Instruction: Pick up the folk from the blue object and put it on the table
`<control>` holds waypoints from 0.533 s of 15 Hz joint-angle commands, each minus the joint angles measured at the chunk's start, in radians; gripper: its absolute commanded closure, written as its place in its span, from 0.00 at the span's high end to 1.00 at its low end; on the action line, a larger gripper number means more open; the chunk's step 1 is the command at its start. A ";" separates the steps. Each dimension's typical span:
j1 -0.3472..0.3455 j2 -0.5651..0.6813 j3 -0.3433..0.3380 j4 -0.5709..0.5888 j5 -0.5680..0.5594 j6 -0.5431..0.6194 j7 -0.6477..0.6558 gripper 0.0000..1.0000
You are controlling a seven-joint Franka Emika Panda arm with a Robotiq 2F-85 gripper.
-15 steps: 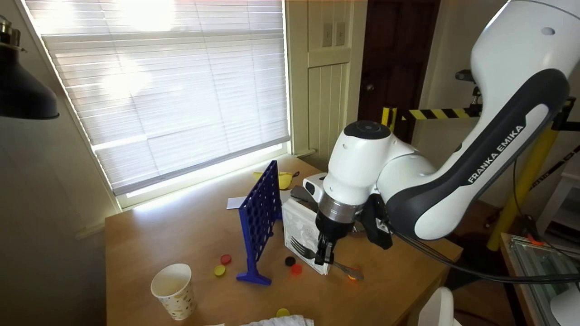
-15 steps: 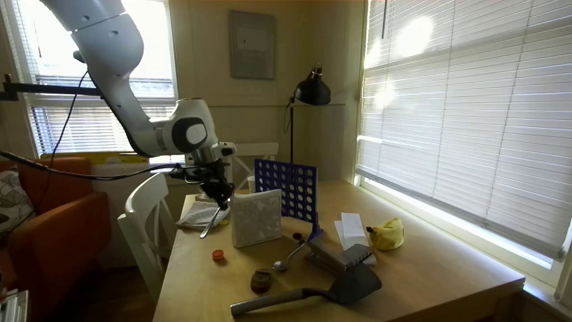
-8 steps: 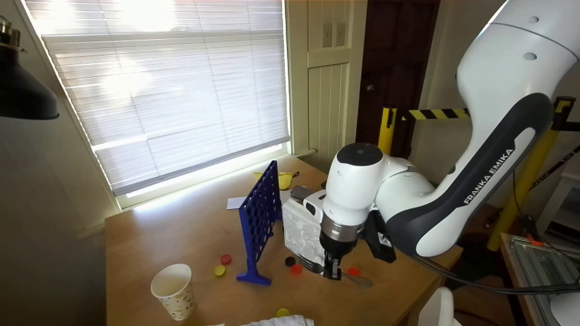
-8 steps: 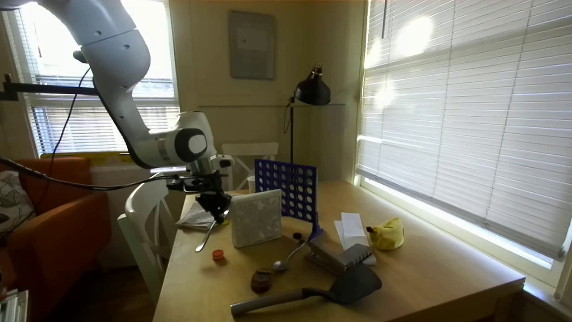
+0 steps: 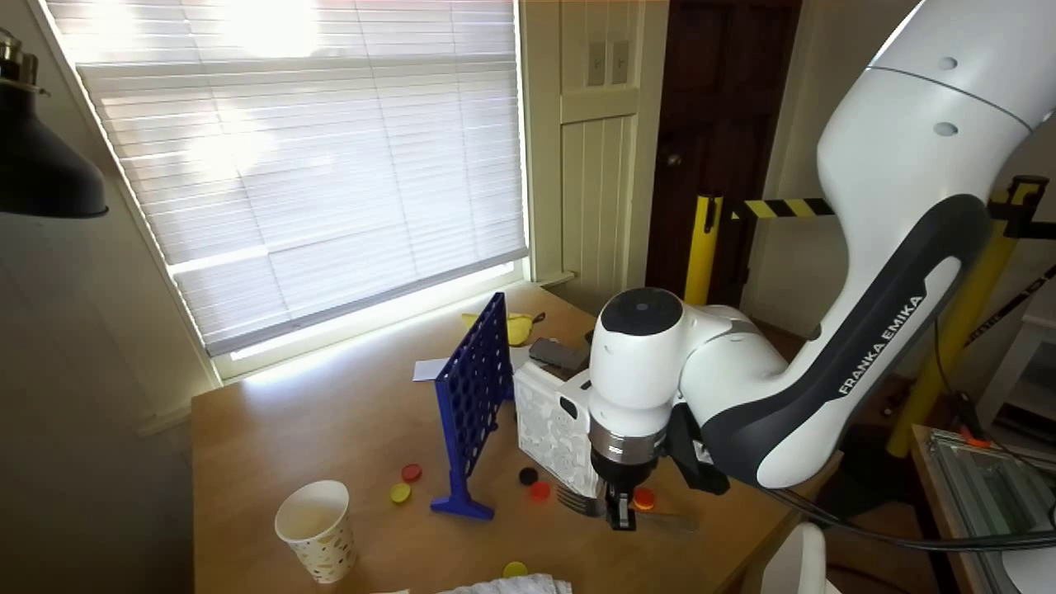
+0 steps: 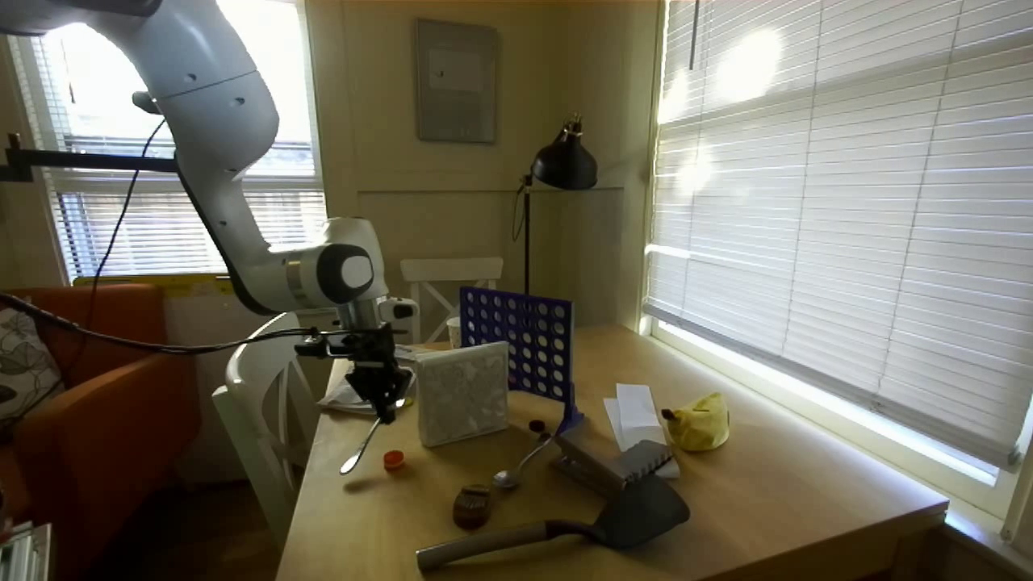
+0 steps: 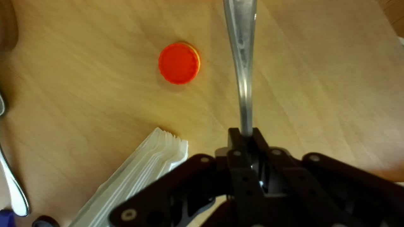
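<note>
The fork is held tilted, its handle end lower than its tines, a little above the table, by my gripper. Its tines (image 5: 579, 501) and handle show in an exterior view, its handle (image 6: 360, 449) in an exterior view, and its silver handle (image 7: 243, 53) in the wrist view. My gripper (image 5: 621, 518) is shut on the fork's middle; it also shows in an exterior view (image 6: 386, 410) and in the wrist view (image 7: 244, 134). The blue object (image 5: 474, 404) stands upright on the table (image 5: 355, 437), apart from the fork, beyond the white box; it also shows in an exterior view (image 6: 523, 349).
A white patterned box (image 6: 462, 395) stands close beside my gripper. A red disc stack (image 7: 179, 63) lies near the fork's handle. A spoon (image 6: 507, 478), a spatula (image 6: 637, 516), a paper cup (image 5: 318, 528) and a cloth (image 5: 520, 586) are on the table. A white chair (image 6: 266, 403) stands at the table's edge.
My gripper has moved down with the fork, and slightly away from the white box and the blue object. The fork is now close above the table. The other things have not moved.
</note>
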 commanded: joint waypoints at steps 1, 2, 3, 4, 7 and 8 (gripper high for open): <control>0.005 0.030 -0.002 0.033 -0.019 -0.045 -0.005 0.02; 0.005 0.034 -0.002 0.036 -0.019 -0.049 -0.006 0.02; 0.007 0.037 -0.003 0.038 -0.022 -0.052 -0.003 0.20; 0.007 0.038 -0.003 0.038 -0.023 -0.055 -0.005 0.36; 0.004 0.029 0.008 0.034 -0.011 -0.048 -0.013 0.56; 0.004 0.016 0.015 0.029 -0.004 -0.047 -0.015 0.64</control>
